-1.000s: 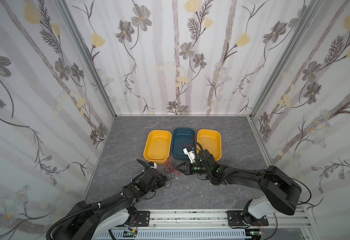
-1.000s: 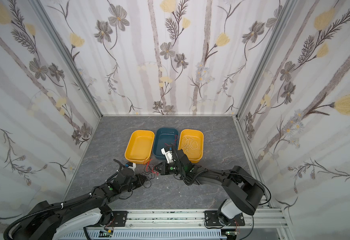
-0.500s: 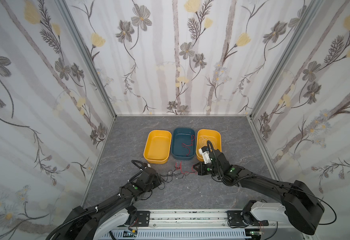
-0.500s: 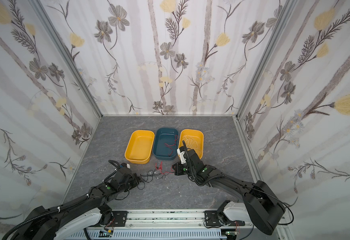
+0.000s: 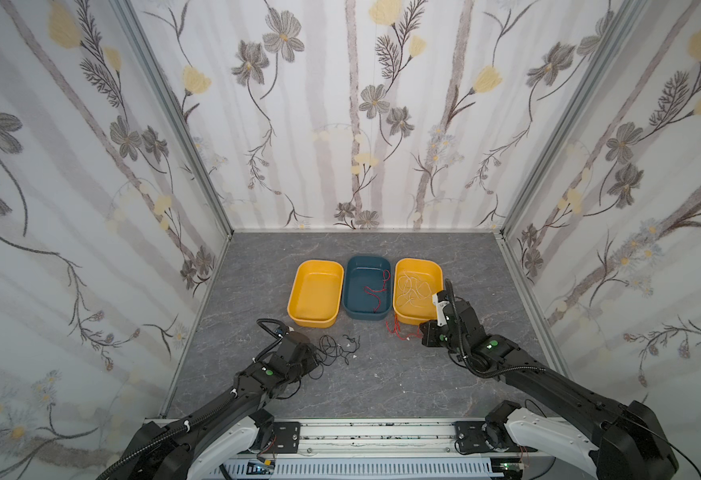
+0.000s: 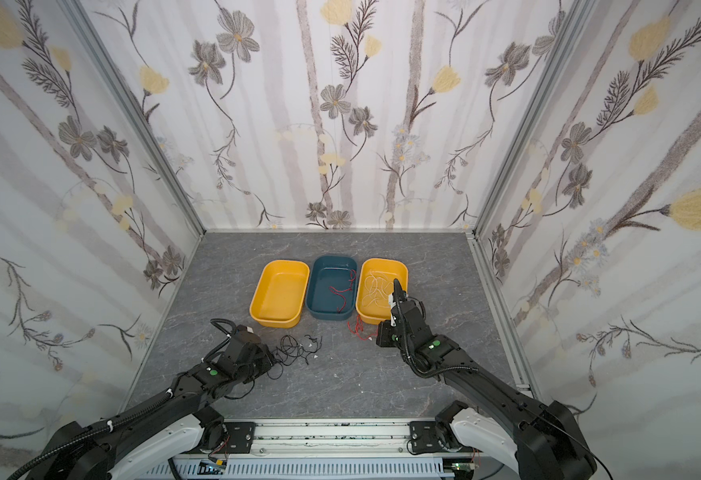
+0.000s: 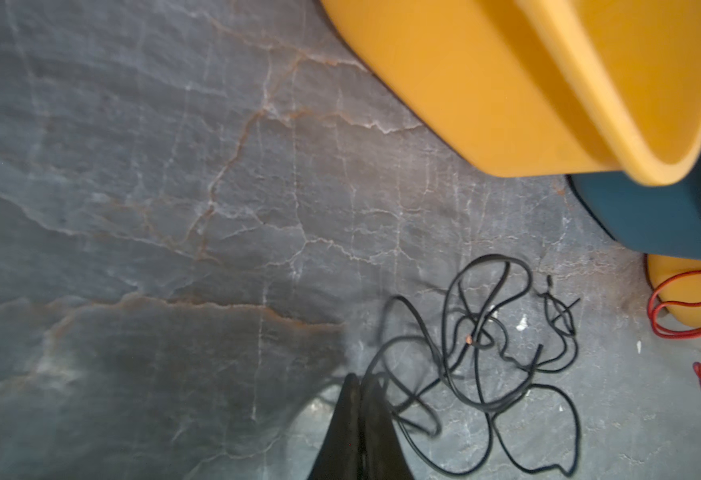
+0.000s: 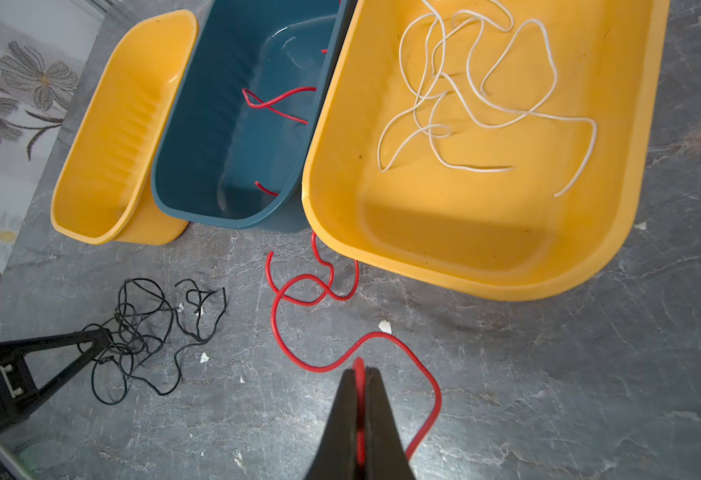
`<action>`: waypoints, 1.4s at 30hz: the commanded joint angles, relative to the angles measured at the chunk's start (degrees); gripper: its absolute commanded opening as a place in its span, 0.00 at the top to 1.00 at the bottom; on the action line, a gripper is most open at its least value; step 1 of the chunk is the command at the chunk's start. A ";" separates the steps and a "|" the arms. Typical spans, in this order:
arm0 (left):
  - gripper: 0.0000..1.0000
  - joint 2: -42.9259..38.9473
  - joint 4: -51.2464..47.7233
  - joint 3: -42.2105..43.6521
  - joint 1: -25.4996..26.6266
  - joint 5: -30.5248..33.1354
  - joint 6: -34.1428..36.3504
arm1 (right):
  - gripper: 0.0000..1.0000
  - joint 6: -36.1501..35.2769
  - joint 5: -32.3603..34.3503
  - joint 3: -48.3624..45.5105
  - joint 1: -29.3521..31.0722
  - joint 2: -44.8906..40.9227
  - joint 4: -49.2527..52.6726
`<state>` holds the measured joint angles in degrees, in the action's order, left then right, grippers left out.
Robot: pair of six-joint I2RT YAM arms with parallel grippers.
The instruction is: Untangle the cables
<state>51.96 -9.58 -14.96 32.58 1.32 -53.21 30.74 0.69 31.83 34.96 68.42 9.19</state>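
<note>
Pinching a strand of the black cables [image 7: 485,332] at the far left, with the left end effector [image 7: 356,377] closed down to a sliver on the thin wire, low over the grey surface [image 5: 382,374] and just in front of the left yellow tray [image 5: 313,322], itself bare inside. Leaves the rest of that black bundle sprawled in loose, crossing loops beside the tips, not touching anything red. Passing to the middle, finds a blue tray [image 5: 363,314] with a short red strand [image 5: 375,293] lying inside. Further right, clamps the right end effector [image 8: 359,370] fully shut on a bend of the red cable [image 8: 274,328], with the free length curling over the surface up to the gap between the blue tray and the right yellow tray [image 5: 407,318]. Shows the white cables [image 8: 465,104] loosely heaped inside that last tray. Likely to handle as almost weightless, limp and a little springy: following a pull but never a push, snagging at loop crossings, slipping out of a light pinch because of smooth insulation. Best taken near a free end or on an outer loop, not at the knotted heart of the bundle, then drawn slowly sideways to let crossings slide out rather than tighten. Unlikely to break, yet apt to drag neighbouring strands along.
</note>
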 commanded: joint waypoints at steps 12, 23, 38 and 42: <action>0.46 -1.78 -4.67 -7.44 0.28 -5.17 5.91 | 0.96 -4.35 -13.17 -0.36 0.11 -1.01 -5.45; 0.39 6.21 10.34 -11.47 7.14 -13.47 6.01 | 0.96 -4.65 -27.88 -3.40 0.98 -0.95 -14.63; 0.37 14.12 22.11 -12.41 9.80 -15.02 5.56 | 0.96 -2.93 -30.48 -3.45 6.57 2.72 -19.70; 0.45 15.33 18.57 -13.73 9.79 -13.04 7.17 | 0.96 -2.21 -30.57 -3.45 7.90 3.27 -21.02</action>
<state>66.72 9.34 -27.66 42.39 -13.65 -47.72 27.75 -28.84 28.29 42.26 71.37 -7.73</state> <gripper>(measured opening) 0.565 0.053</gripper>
